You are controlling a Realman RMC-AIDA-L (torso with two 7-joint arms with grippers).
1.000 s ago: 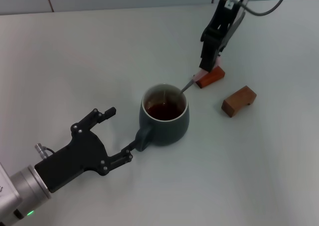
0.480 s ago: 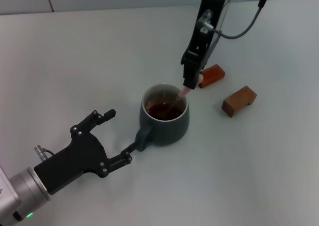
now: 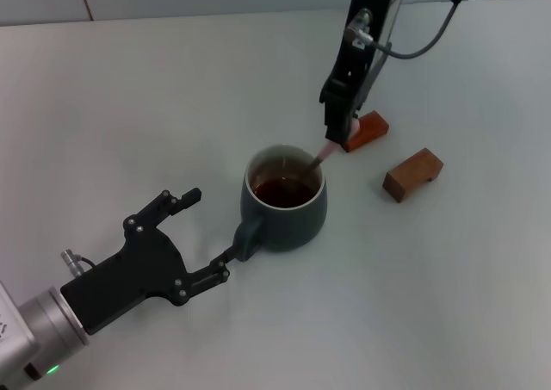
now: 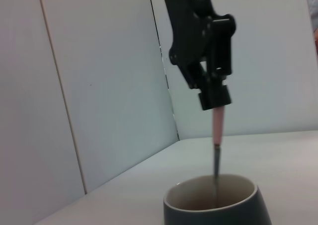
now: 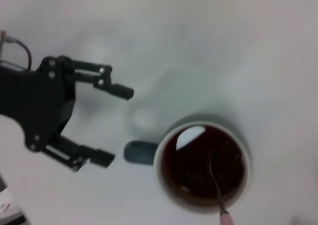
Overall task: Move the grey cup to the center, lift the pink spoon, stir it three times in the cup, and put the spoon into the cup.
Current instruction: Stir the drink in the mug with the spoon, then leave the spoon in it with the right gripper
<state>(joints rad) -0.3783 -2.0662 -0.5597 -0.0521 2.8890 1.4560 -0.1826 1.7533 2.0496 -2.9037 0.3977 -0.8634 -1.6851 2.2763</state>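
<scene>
Pink spoon (image 3: 320, 157), pinched by right hand (image 3: 337, 133), dips inside grey cup (image 3: 284, 202); left hand (image 3: 200, 235) spread.

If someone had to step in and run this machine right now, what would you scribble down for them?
Right claw: shut on the spoon by its pink handle, above the cup; the metal end dips into the dark liquid near the rim.
Left claw: open beside the cup's handle; one finger looks to reach it, not gripping.
Cup stands mid-table; two wooden blocks lie on its right.
Done: cup placed, spoon lifted and in the drink.
Left: finish stirring (the count does not show), then let the spoon go into the cup.
</scene>
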